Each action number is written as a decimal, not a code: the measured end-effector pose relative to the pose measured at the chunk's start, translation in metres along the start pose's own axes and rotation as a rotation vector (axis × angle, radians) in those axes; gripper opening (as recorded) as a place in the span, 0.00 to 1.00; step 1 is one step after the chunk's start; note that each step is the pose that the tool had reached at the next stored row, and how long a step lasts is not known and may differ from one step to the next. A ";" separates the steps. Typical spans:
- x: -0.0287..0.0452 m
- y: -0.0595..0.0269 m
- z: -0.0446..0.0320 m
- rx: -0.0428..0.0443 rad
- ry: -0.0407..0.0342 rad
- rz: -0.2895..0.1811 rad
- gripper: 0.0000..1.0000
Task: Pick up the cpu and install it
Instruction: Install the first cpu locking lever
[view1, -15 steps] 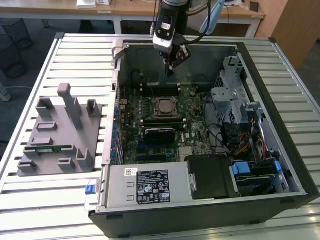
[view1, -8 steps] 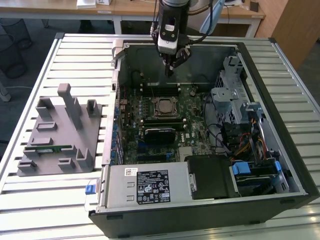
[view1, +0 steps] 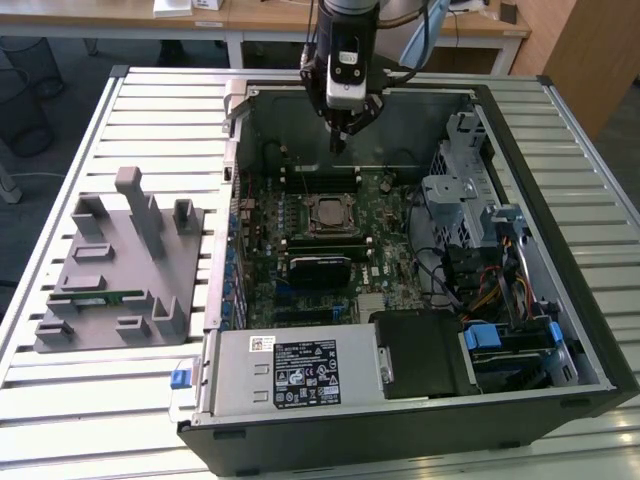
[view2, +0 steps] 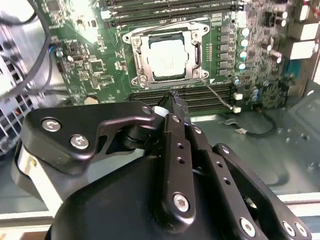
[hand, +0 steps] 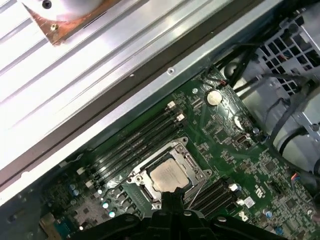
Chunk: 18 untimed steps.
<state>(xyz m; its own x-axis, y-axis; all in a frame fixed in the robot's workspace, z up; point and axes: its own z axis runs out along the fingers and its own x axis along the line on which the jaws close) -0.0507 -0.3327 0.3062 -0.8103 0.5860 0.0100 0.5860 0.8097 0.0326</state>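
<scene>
The cpu (view1: 328, 212) is a small silvery square lying flat inside the black-framed socket (view1: 311, 203) on the green motherboard (view1: 390, 250). Both wrist views show the cpu (view2: 169, 57) (hand: 167, 176) seated within the socket frame (view2: 136, 60). My gripper (view1: 338, 140) hangs above the board, just behind the socket toward the case's back wall. Its fingertips (view2: 175, 98) are pressed together with nothing between them, and in the first wrist view my gripper (hand: 167, 197) ends just short of the cpu.
The open computer case (view1: 560, 330) surrounds the board, with drive cages and cables (view1: 480, 270) on the exterior view's right and a power supply (view1: 295, 370) in front. A grey fixture (view1: 120, 265) holding a green memory stick (view1: 105, 296) sits on the slatted table (view1: 140, 400).
</scene>
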 end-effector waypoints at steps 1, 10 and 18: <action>0.0000 0.0000 0.0001 0.0003 0.0006 -0.020 0.11; 0.0000 0.0000 0.0014 0.0018 0.0059 -0.182 0.11; 0.0000 -0.0001 0.0027 0.0035 0.0112 -0.344 0.11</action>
<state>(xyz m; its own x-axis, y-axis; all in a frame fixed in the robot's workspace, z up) -0.0507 -0.3326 0.3036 -0.9604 0.2785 0.0100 0.2787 0.9598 0.0326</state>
